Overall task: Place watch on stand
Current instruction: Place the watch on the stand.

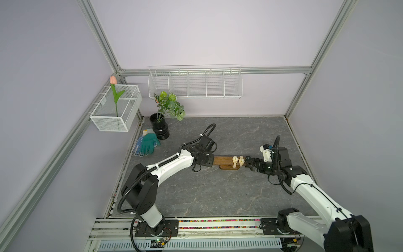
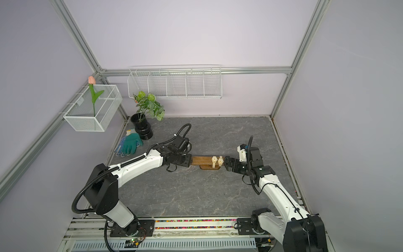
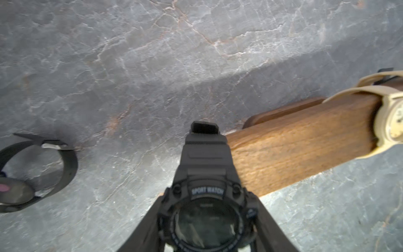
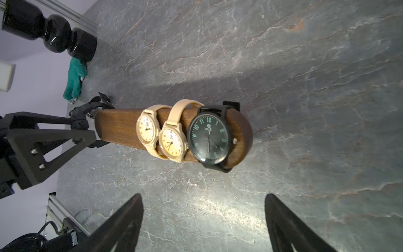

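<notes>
The brown wooden stand [image 1: 222,161] [image 2: 201,160] lies across the middle of the table. Two beige watches [image 4: 147,128] [image 4: 172,141] and a black-dial watch [image 4: 208,139] sit around its right half. My left gripper [image 3: 208,209] is shut on a black sport watch [image 3: 207,196] by its case, right at the stand's [image 3: 301,150] bare left end. Whether the strap is around the bar, I cannot tell. My right gripper [image 4: 203,196] [image 1: 248,162] is open and empty, just off the stand's right end. Another black watch [image 3: 65,165] lies on the table near the left gripper.
A black ribbed vase with a green plant [image 1: 160,128] stands at the back left, with green and dotted gloves [image 1: 148,144] beside it. A white wire basket holding a tulip [image 1: 115,109] hangs on the left wall. A wire rack [image 1: 195,84] hangs on the back wall.
</notes>
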Controlling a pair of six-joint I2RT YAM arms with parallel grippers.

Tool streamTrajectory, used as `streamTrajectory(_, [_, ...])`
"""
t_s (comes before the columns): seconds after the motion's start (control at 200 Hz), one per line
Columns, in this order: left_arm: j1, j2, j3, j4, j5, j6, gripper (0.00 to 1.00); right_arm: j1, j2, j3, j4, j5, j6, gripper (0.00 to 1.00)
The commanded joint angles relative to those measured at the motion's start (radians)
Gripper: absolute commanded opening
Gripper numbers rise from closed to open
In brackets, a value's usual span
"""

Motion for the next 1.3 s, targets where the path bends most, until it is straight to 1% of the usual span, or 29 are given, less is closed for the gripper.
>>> streamTrajectory(0.0, [0.001,0.021,0.051,0.008,0.034,-0.002,0.30,0.017,0.038,0.032,0.023,-0.027,-0.037,0.88])
streamTrajectory(0.14, [-0.001,0.047,0.080,-0.033,-0.009,-0.012,0.29,0.017,0.055,0.047,0.005,0.005,-0.039,0.88])
streamTrajectory(0.27, [-0.011,0.069,0.093,-0.041,-0.015,-0.019,0.30,0.019,0.053,0.052,0.016,0.020,-0.033,0.88])
streamTrajectory(0.385, [-0.033,0.090,0.125,-0.066,-0.039,-0.021,0.30,0.022,0.062,0.073,-0.018,0.054,-0.044,0.88])
streamTrajectory(0.525, [-0.084,0.121,0.191,-0.122,-0.096,-0.012,0.30,0.040,0.063,0.077,-0.045,0.096,-0.060,0.88])
streamTrajectory(0.71, [-0.094,0.155,0.235,-0.161,-0.129,-0.044,0.31,0.042,0.068,0.064,-0.041,0.106,-0.062,0.88])
streamTrajectory(0.88, [-0.118,0.180,0.267,-0.169,-0.138,-0.043,0.32,0.042,0.079,0.067,-0.030,0.102,-0.061,0.88])
streamTrajectory(1.155, [-0.122,0.194,0.294,-0.169,-0.120,-0.057,0.34,0.043,0.108,0.075,-0.002,0.094,-0.058,0.89])
streamTrajectory(1.295, [-0.125,0.200,0.299,-0.158,-0.099,-0.060,0.35,0.045,0.118,0.072,0.025,0.052,-0.045,0.94])
